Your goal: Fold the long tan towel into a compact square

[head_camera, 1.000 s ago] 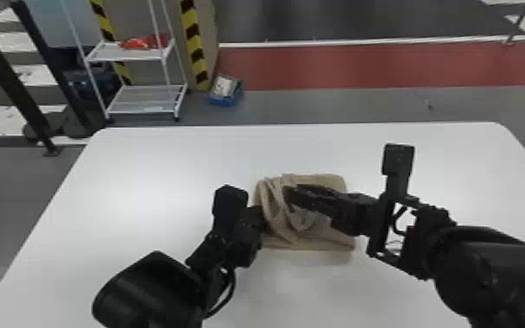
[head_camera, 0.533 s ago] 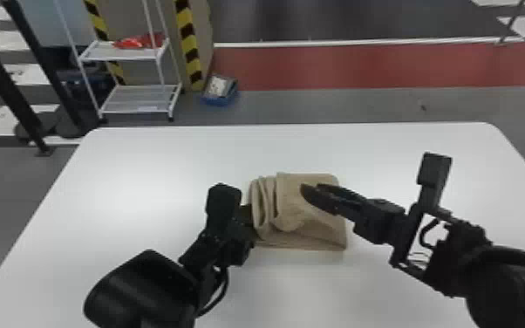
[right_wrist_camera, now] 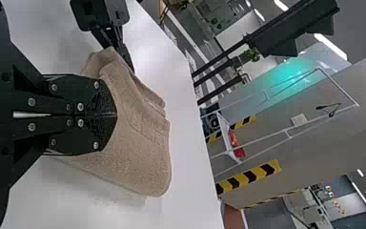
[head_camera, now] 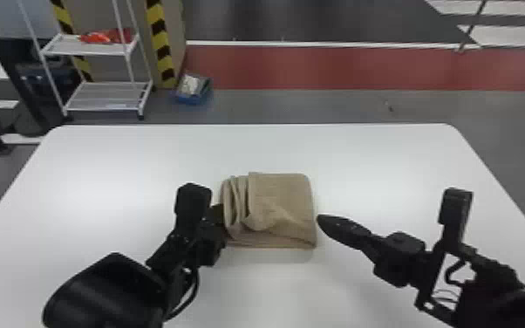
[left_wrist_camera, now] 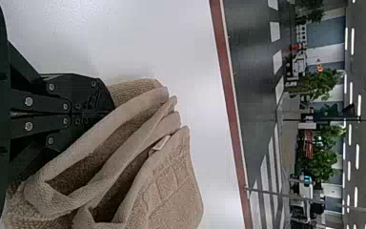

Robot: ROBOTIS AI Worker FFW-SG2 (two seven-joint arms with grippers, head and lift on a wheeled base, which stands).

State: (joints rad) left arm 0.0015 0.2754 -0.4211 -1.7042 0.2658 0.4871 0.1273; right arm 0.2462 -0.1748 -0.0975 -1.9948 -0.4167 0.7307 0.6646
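Lying folded just below the middle of the head view, the tan towel (head_camera: 283, 200) sits on the white table (head_camera: 375, 161), its slightly longer axis running left to right. Its bunched layers face left, their ridges running up and down the frame, while a smoother side faces right.

The left arm (head_camera: 109, 288) slants up from the lower left, bringing the left gripper (head_camera: 221, 213) to the towel's layered left side. From the lower right, the right arm (head_camera: 492, 283) angles up and leftward, with the right gripper (head_camera: 319, 218) pointing at the towel's right edge.

From the left wrist view, I see the left gripper's (left_wrist_camera: 113, 106) fingers pressed together against the cloth; whether they pinch any, I can't tell. That view also opens up the deep gaps between layers and a small pale label (left_wrist_camera: 160, 143) tucked among them. The right wrist view has the right gripper's (right_wrist_camera: 116, 115) fingers pressed together too, and a raised woven band (right_wrist_camera: 132, 107) across the towel.
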